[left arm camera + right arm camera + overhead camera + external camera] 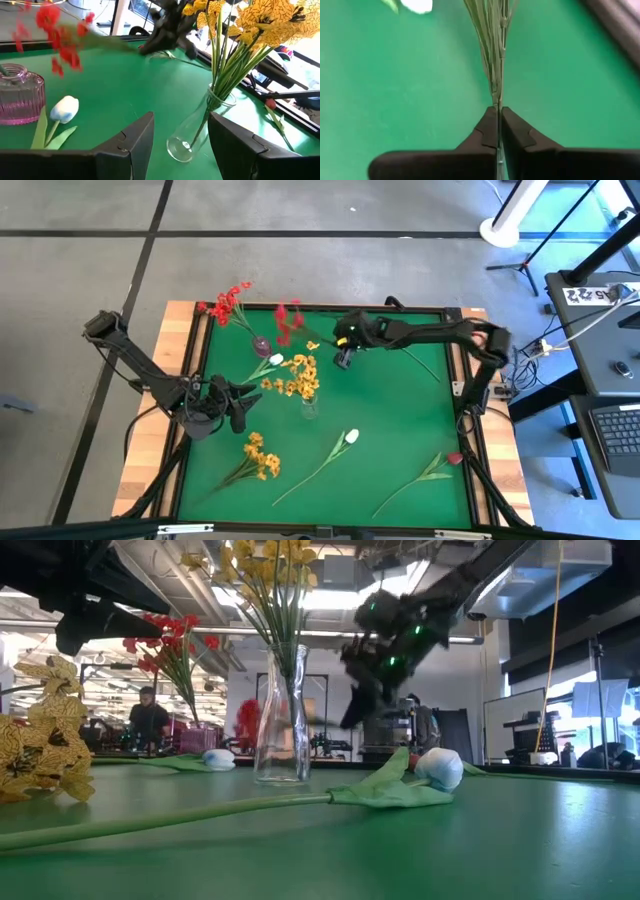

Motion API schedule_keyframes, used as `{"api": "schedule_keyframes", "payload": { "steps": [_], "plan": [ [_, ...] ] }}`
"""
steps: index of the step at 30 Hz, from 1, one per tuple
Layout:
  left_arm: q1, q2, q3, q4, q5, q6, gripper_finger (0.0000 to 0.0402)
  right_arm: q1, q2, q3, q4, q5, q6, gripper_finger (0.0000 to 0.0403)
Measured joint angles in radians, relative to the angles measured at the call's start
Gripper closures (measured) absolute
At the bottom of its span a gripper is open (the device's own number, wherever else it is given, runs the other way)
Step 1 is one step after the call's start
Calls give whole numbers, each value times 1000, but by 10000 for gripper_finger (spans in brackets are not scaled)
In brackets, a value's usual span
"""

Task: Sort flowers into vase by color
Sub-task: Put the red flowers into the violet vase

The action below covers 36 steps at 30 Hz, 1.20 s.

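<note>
Green mat (390, 430); workshop behind, apparently a person (150, 718).

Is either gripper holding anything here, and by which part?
The right gripper pinches the red flower spray by its green stem; the left gripper is open, holding nothing.

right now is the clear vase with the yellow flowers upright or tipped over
Upright. The clear vase stands on its base on the green mat, neck up, with the yellow flowers rising from it.
</note>
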Motion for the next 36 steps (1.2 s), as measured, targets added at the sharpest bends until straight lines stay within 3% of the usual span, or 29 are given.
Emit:
{"api": "schedule_keyframes", "payload": {
  "steps": [4, 9, 12, 17, 20, 23, 30, 36],
  "plan": [
    [0, 0, 0, 5, -21, 1, 222, 0, -142, 0, -24, 25, 20, 400],
    [0, -1, 0, 86, -146, 94, 222, 1, -323, 0, -9, 28, 22, 401],
    [12, -2, 0, 251, -185, 296, 222, 2, -421, 1, 34, 5, 49, 401],
    [53, -14, 63, 577, -151, 749, 222, 38, -505, 2, 139, -113, 105, 402],
    [96, -14, 152, 680, -68, 974, 222, 93, -507, 2, 232, -177, 133, 402],
    [152, -14, 258, 676, 68, 1087, 222, 152, -496, 2, 318, -202, 149, 402],
    [305, 55, 411, 644, 410, 1103, 222, 262, -476, 2, 468, -193, 149, 402],
    [465, 261, 487, 644, 573, 1047, 222, 278, -444, 2, 504, -194, 158, 402]
  ]
}}
